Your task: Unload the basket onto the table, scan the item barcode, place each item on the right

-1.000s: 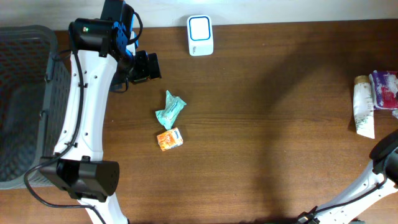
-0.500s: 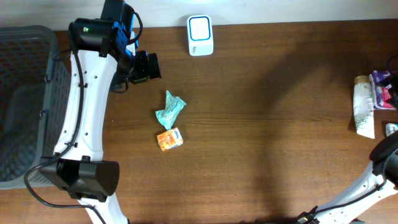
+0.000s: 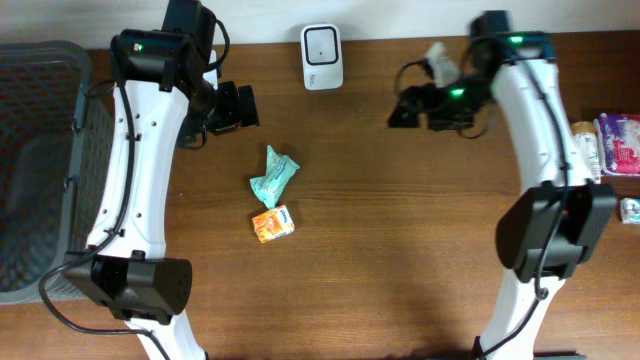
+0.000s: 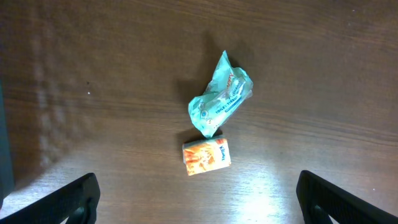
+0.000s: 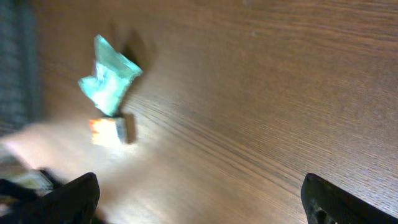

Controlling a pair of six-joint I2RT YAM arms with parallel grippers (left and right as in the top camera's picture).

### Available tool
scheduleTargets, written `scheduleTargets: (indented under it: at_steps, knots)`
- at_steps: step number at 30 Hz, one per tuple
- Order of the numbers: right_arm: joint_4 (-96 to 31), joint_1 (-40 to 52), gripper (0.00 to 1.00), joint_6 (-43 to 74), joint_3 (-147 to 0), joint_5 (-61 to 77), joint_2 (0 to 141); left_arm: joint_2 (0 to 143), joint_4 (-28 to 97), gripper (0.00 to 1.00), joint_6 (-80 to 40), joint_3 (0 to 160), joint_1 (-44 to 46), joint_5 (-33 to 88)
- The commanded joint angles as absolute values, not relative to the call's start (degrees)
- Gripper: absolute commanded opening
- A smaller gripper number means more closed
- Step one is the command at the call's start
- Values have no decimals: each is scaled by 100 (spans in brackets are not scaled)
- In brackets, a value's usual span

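Two items lie on the wooden table: a crumpled teal packet (image 3: 273, 175) (image 4: 221, 102) (image 5: 109, 84) and, just in front of it, a small orange packet (image 3: 273, 223) (image 4: 206, 156) (image 5: 112, 130). The white barcode scanner (image 3: 322, 57) stands at the back edge. My left gripper (image 3: 238, 105) (image 4: 199, 208) hovers open behind and to the left of the packets, holding nothing. To the right of the scanner, my right gripper (image 3: 408, 110) (image 5: 202, 208) is open and empty, with both packets to the left of it.
A dark grey mesh basket (image 3: 40, 150) fills the table's left end. At the right edge lie a white tube (image 3: 582, 145), a purple pack (image 3: 620, 143) and a small white item (image 3: 630, 210). Bare wood stretches between the packets and the right arm.
The right arm has swung from the table's right edge to the back middle, and its gripper has opened. A small white item now lies at the right edge. The left arm has not moved.
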State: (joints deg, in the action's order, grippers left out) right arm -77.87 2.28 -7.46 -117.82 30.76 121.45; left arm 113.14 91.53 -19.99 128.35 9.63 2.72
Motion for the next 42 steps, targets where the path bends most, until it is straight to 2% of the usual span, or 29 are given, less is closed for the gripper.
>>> scheduleTargets:
  at_steps: [1,3,10,14,16,23,24,25,26,27,36,42]
  knots:
    - [-7651,489,99,-25,-11754,1717,12158,11303,9161,99,-2012,12862,972,252]
    - [-7603,355,99,528,-11754,1310,12158,11303,9161,99,-2012,12862,972,252]
    - [-7607,-460,99,539,-11754,982,12160,11303,9150,99,-2014,12862,974,266]
    - [-7607,-491,99,539,-11754,982,12160,11303,9159,99,-1870,12862,980,1197]
    - [-7607,-491,99,539,-11754,982,12160,11338,9531,99,-1352,12772,1197,1061]
    - [-7607,-491,99,539,-11754,982,12160,11358,9539,99,-1227,10766,2368,196]
    - [-7607,-491,99,539,-11754,982,12160,11358,9319,93,-1227,10370,2517,-19]
    - [-7607,-491,99,539,-11754,982,12160,11358,9045,74,-1227,10020,2633,-222]
    - [-7607,-491,99,539,-11754,982,12160,11358,8753,78,-1227,9682,2711,-460]
    - [-7607,-491,99,539,-11754,982,12160,11358,8547,99,-1227,9480,2722,-576]
    - [-7607,-491,99,539,-11754,982,12160,11358,6757,100,-950,8099,2543,-832]
    - [-7607,-491,99,539,-11754,982,12160,11358,6353,99,-294,7872,2440,1896]
